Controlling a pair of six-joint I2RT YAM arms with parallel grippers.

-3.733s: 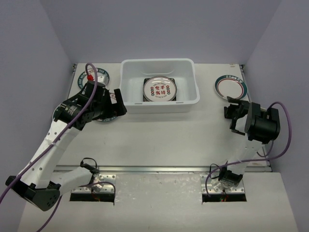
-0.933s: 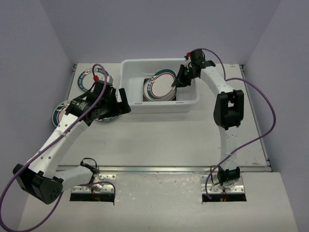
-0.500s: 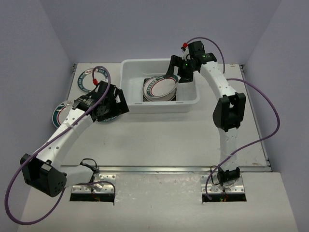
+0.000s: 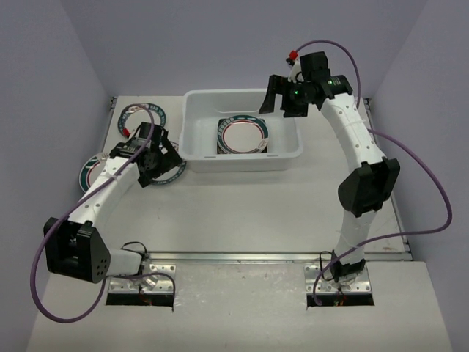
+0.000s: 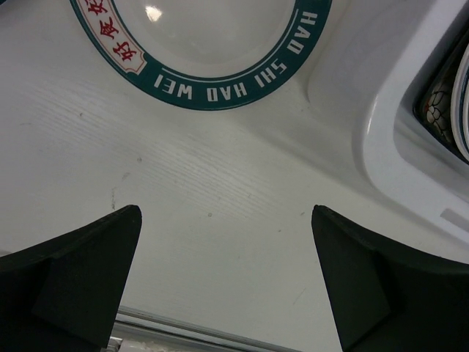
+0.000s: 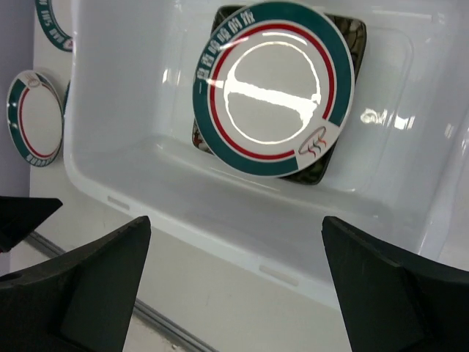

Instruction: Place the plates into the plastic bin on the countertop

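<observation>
The white plastic bin [image 4: 198, 128] stands at the back middle of the countertop [image 4: 256, 205]. Inside it a round teal-rimmed plate [image 4: 242, 135] [image 6: 272, 86] lies flat on another round plate, which is on a square black plate [image 6: 350, 35]. My right gripper [image 4: 277, 97] [image 6: 234, 279] hangs open and empty above the bin's far right corner. Three round plates lie left of the bin: one at the back [image 4: 139, 117], one at the far left [image 4: 91, 170], one [image 4: 176, 171] partly under my left gripper [image 4: 168, 161]. That gripper [image 5: 227, 279] is open and empty above the countertop, near a lettered plate [image 5: 212, 51].
A metal rail [image 4: 242, 257] runs across the near side of the countertop in front of the arm bases. In the left wrist view the bin's corner [image 5: 396, 139] is close on the right. Walls enclose the table at the left, back and right.
My right gripper has opened and let go of the round plate, which now lies flat in the bin, then pulled up and back to the right. The left arm has shifted a little left.
</observation>
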